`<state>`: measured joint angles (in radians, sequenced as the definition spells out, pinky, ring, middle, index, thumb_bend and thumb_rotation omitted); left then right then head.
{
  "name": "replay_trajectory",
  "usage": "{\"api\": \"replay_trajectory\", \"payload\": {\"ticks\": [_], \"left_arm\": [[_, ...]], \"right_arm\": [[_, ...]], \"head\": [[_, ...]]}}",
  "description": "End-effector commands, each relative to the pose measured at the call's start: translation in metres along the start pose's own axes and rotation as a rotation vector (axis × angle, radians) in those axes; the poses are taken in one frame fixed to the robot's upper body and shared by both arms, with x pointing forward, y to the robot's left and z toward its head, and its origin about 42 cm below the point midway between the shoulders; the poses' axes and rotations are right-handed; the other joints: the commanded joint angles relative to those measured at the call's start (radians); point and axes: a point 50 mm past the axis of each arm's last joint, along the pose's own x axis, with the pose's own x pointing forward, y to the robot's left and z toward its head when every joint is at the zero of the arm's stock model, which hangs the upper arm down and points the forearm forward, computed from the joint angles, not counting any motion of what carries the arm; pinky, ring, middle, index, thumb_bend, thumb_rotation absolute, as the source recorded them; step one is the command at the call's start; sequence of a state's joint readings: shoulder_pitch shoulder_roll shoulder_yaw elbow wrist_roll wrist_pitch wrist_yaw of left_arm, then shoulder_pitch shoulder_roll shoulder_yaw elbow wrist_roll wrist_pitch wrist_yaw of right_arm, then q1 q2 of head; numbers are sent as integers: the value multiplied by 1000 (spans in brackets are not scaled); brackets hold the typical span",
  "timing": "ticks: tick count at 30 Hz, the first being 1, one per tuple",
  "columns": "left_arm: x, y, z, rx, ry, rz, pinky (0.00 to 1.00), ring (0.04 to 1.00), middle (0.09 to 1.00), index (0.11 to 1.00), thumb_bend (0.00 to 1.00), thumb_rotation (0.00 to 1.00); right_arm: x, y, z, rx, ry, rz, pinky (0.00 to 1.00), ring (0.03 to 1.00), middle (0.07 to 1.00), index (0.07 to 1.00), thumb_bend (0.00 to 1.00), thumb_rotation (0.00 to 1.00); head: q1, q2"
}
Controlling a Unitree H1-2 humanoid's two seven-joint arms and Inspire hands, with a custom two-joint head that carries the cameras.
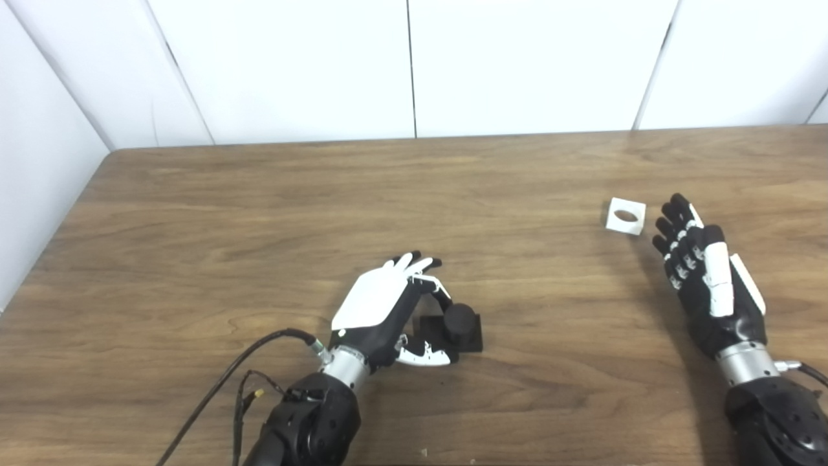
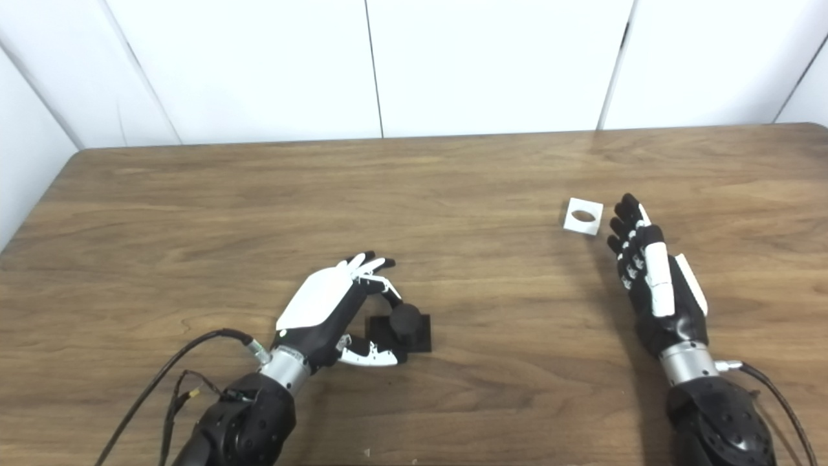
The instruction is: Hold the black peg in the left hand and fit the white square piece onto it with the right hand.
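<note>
My left hand (image 1: 381, 310) is cupped loosely around the black peg (image 1: 460, 321), not gripping yet, while my right hand (image 1: 708, 285) is open just short of the white square piece (image 1: 625, 216), which looks light, rigid and slick, so I'd pinch its outer edges.

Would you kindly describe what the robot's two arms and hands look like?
Both hands, left hand and right hand, are black with white shell panels and black fingertips. Each joins a black forearm through a silver metal wrist collar. Black cables, one with a yellow tip, run beside the left arm; a black cable leaves the right wrist.
</note>
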<state>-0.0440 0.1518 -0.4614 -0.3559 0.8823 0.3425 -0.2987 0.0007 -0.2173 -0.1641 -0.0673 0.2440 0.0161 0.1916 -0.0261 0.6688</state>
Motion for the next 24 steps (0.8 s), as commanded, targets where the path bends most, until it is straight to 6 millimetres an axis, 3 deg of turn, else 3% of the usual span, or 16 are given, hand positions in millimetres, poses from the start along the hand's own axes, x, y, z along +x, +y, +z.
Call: {"api": "replay_trajectory", "payload": {"ticks": [1, 8, 14, 24], "left_arm": [[-3, -8, 1, 21, -7, -48, 1000, 1000, 940, 493, 510, 69], [-8, -10, 0, 21, -6, -57, 1000, 1000, 942, 493, 509, 67], [-12, -12, -3, 16, 6, -53, 1000, 1000, 941, 493, 509, 67], [-11, -17, -8, 13, 15, -45, 1000, 1000, 936, 492, 509, 68]], "right_arm": [[-10, 11, -15, 36, 35, -4, 1000, 1000, 1000, 1000, 550, 1000], [-10, 15, -14, 51, 29, 5, 1000, 1000, 1000, 1000, 541, 996], [-7, 15, -12, 59, 24, 6, 1000, 1000, 1000, 1000, 573, 932], [17, -1, 16, -265, -37, 10, 1000, 1000, 1000, 1000, 657, 723]], "head": [[-3, 2], [-11, 9], [-14, 11], [-15, 9]]}}
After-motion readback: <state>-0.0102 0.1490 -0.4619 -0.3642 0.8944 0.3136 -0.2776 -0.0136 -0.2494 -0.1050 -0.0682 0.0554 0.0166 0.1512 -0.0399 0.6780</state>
